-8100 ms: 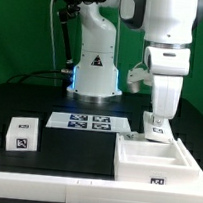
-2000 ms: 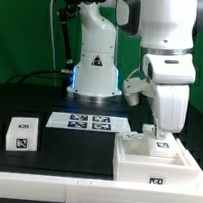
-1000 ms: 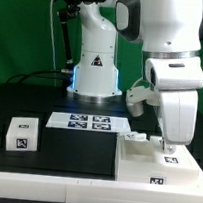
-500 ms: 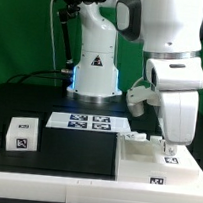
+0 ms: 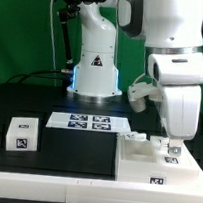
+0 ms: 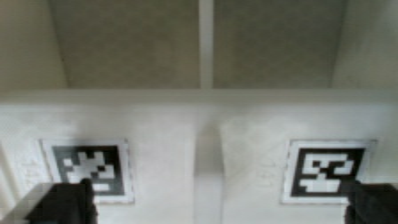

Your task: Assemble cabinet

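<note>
At the exterior view's right, on the near part of the black desk [image 5: 69, 159], the cabinet [image 5: 143, 170] sits as an open white box. The gripper [image 5: 169, 147] hangs just over its far right corner. Half a second ago the jaws were pinched narrow there. Now they stand spread wide, and the wrist view shows the dark fingertips [image 6: 63, 205] out at either side of a tagged panel [image 6: 205, 130], nothing caught between them. That reads as a release: the panel looks delivered into the cabinet, though whether it seats fully is hard to judge from this soft view. A small tagged cube [image 5: 23, 132] lies well apart.
</note>
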{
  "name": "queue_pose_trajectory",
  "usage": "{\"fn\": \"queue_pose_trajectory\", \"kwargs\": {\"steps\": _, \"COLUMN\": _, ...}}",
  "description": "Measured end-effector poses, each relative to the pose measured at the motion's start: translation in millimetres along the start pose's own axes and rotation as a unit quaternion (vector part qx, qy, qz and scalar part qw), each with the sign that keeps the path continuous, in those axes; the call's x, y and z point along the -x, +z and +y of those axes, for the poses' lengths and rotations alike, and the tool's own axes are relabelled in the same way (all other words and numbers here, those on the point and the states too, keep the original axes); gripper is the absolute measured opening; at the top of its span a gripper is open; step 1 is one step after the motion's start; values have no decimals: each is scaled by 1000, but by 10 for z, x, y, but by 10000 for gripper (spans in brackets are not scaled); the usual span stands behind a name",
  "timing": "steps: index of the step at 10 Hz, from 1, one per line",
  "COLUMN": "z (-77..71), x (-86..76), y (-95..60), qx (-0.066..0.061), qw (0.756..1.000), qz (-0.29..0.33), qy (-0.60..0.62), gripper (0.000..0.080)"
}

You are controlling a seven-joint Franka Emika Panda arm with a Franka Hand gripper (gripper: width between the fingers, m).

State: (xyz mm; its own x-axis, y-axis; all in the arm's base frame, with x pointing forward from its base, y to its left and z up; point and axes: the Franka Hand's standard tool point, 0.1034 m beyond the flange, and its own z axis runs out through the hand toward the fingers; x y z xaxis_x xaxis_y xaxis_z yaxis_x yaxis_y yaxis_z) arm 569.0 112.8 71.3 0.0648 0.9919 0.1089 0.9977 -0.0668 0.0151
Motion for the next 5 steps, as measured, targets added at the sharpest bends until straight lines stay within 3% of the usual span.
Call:
{"fn": "queue_pose_trajectory", "kwargs": {"steps": 2, "z": -222, "x": -53, "y": -131, "qx": -1, "qw": 1000, "qz": -9, "qy": -12, "gripper": 790}}
{"fn": "queue_pose_trajectory", "kwargs": {"steps": 5, "z": -631, "x": -153, "y": -154, "qx": 3, "qw": 1000, "qz": -11, "qy": -25, "gripper": 797}}
